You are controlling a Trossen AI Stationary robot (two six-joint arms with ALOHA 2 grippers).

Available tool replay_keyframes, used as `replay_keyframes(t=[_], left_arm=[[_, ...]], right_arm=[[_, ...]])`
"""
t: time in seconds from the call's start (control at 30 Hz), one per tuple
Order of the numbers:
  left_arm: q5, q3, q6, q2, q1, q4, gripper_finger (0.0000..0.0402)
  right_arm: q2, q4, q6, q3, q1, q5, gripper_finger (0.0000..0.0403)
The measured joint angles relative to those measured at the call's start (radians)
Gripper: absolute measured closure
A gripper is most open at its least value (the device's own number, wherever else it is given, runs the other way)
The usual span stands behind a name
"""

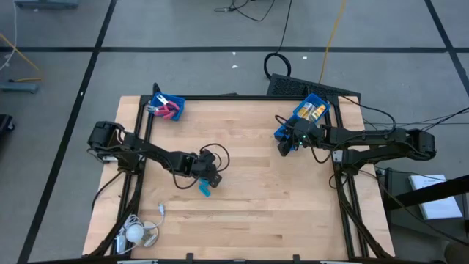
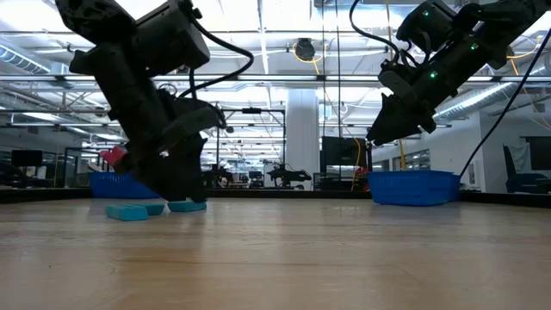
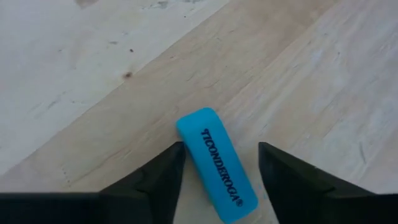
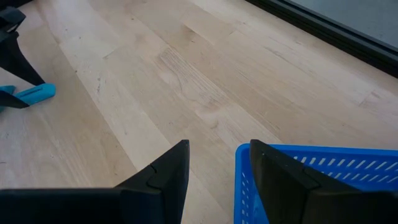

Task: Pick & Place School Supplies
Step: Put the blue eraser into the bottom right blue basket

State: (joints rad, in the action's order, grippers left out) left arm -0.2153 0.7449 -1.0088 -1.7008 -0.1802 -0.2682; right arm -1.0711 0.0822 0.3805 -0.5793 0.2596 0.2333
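a smooth, rounded light-blue eraser (image 3: pixel 217 165) lies flat on the grained wooden tabletop (image 3: pixel 323 81) between the left gripper's (image 3: pixel 221 171) 2 wide-spread dark fingers (image 3: pixel 155 180), untouched.

An overhead camera looks straight down on the whole pale wooden table (image 1: pixel 249 183). A second sits at tabletop height, facing level across into the room. Each wrist camera looks past its own dark fingers, close to the wood. The light-blue oblong eraser (image 3: pixel 217 165) appears in all four views.
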Motion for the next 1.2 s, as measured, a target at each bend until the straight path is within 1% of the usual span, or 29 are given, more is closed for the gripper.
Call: replay_keyframes(t=[0.23,0.4,0.47,0.53,0.63,0.73,0.87,0.93,1.03,1.07,1.2], left_arm=[[0.002,-0.002,0.009,0.000,0.012,-0.021,0.0272],[0.004,-0.002,0.049,0.003,0.023,-0.021,0.0313],[-0.005,-0.004,0.092,0.014,0.023,-0.020,0.0321],[-0.012,-0.006,0.166,0.030,0.030,-0.015,0.0323],[-0.032,-0.008,0.293,0.072,0.040,-0.013,0.0317],[-0.082,-0.015,0.421,0.123,0.042,-0.026,0.0312],[-0.172,0.012,0.639,0.161,0.038,-0.006,0.0311],[-0.223,0.039,0.764,0.159,0.030,-0.003,0.0310],[-0.311,0.091,0.906,0.159,0.020,0.008,0.0310],[-0.336,0.109,0.943,0.159,0.020,0.011,0.0310],[-0.400,0.155,1.072,0.159,0.019,0.053,0.0309]], right_arm=[[0.000,0.000,0.000,0.000,0.000,0.000,0.0242],[0.000,0.001,0.000,0.000,0.000,0.000,0.0242],[0.000,0.000,0.000,0.000,0.000,0.000,0.0243],[0.000,0.000,0.003,0.000,0.000,0.000,0.0243],[0.000,-0.008,0.016,0.000,0.000,-0.001,0.0241],[-0.003,-0.043,0.029,0.000,-0.008,-0.002,0.0242],[-0.045,-0.175,0.047,0.000,-0.063,-0.003,0.0243],[-0.090,-0.274,0.053,0.000,-0.098,-0.004,0.0241],[-0.179,-0.444,0.066,0.000,-0.146,-0.013,0.0241],[-0.208,-0.495,0.077,0.000,-0.152,-0.048,0.0242],[-0.322,-0.724,0.132,0.000,-0.136,-0.254,0.0242]])
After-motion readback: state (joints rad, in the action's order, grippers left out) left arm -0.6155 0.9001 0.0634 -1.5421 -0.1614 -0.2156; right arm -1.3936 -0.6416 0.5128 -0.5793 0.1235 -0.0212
